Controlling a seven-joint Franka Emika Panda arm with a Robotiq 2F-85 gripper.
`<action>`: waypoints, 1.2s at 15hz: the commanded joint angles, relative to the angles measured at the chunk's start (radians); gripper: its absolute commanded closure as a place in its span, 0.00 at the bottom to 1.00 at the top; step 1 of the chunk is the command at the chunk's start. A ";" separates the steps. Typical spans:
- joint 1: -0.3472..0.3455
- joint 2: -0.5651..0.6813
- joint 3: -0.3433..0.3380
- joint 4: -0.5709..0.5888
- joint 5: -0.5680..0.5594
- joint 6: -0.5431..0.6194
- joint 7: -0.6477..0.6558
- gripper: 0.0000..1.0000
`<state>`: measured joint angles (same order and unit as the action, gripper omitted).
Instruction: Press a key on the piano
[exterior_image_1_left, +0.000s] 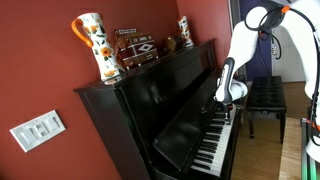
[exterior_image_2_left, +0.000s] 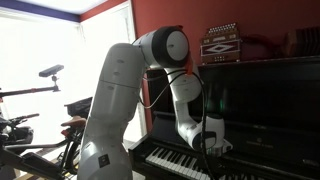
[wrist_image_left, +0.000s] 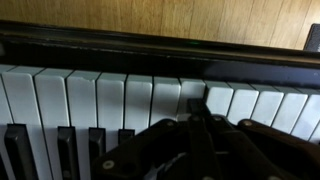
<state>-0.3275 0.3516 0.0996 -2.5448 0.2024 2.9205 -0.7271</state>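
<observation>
The glossy black upright piano (exterior_image_1_left: 150, 100) stands against a red wall, with its keyboard (exterior_image_1_left: 215, 145) open. It also shows in an exterior view (exterior_image_2_left: 270, 100). My gripper (exterior_image_1_left: 228, 112) points down at the keys (exterior_image_2_left: 175, 160), with its tips at the keyboard (exterior_image_2_left: 212, 150). In the wrist view the white keys (wrist_image_left: 110, 100) run across the frame. The gripper's fingers (wrist_image_left: 195, 118) are together and empty, resting on a white key that sits darker and lower than its neighbours. The contact point itself is hidden by the fingers.
A patterned vase (exterior_image_1_left: 95, 45), an accordion (exterior_image_1_left: 135, 48) and a small concertina (exterior_image_1_left: 185, 32) stand on the piano top. A black padded bench (exterior_image_1_left: 265, 95) stands before the keyboard. A bicycle (exterior_image_2_left: 30, 120) is beside the arm's base.
</observation>
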 joint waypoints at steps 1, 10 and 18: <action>-0.022 0.034 0.013 0.011 -0.030 0.018 0.016 1.00; -0.043 0.064 0.035 0.028 -0.030 0.020 0.008 1.00; -0.028 -0.022 0.022 -0.002 -0.054 -0.010 0.031 1.00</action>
<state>-0.3538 0.3571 0.1205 -2.5385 0.1762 2.9205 -0.7242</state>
